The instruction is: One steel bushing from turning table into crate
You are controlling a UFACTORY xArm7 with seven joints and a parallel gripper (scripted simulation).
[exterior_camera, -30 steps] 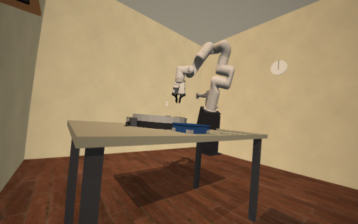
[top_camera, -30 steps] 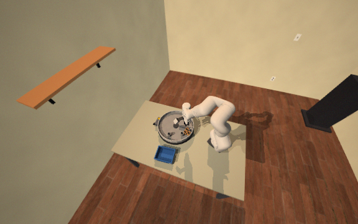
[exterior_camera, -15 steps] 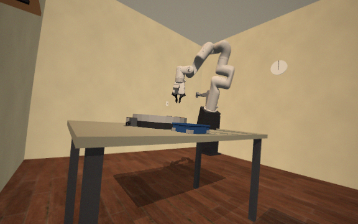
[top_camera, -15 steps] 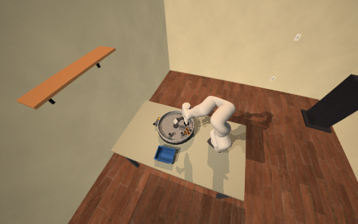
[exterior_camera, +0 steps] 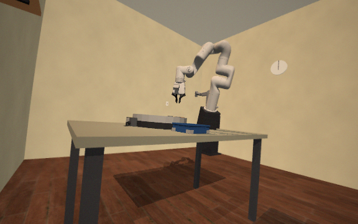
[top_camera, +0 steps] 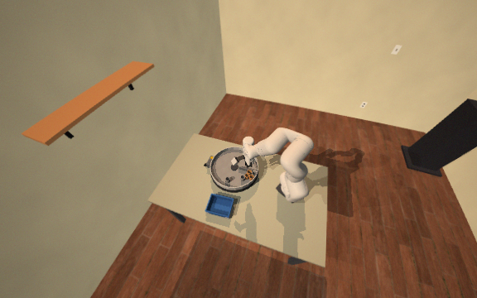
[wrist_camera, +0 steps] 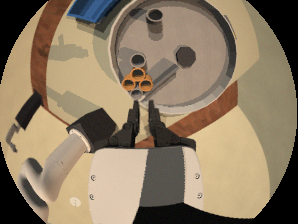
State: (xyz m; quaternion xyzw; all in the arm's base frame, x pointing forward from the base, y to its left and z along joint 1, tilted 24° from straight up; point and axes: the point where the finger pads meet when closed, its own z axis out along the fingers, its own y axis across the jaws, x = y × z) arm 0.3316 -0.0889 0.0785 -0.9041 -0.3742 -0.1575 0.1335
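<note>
The round grey turning table (top_camera: 222, 165) (exterior_camera: 157, 118) (wrist_camera: 206, 23) stands on the beige table (top_camera: 272, 228) (exterior_camera: 129, 137). On it stand dark steel bushings (wrist_camera: 157, 19) (wrist_camera: 185, 58) (top_camera: 228, 179), apart from each other. A cluster of orange brass bushings (wrist_camera: 139, 82) (top_camera: 248, 175) with one small grey bushing (wrist_camera: 137, 62) sits near the rim. The empty blue crate (top_camera: 220, 214) (exterior_camera: 191, 127) stands beside the turning table. My gripper (exterior_camera: 178, 100) (wrist_camera: 143, 107) hangs high above the turning table's edge, close to the orange cluster. Its fingers are nearly together with nothing between them.
The arm's base (top_camera: 292, 188) (exterior_camera: 208, 118) stands on the table behind the turning table. A small dark motor block (exterior_camera: 130, 121) sticks out at the turning table's side. An orange shelf (top_camera: 85, 101) hangs on the left wall.
</note>
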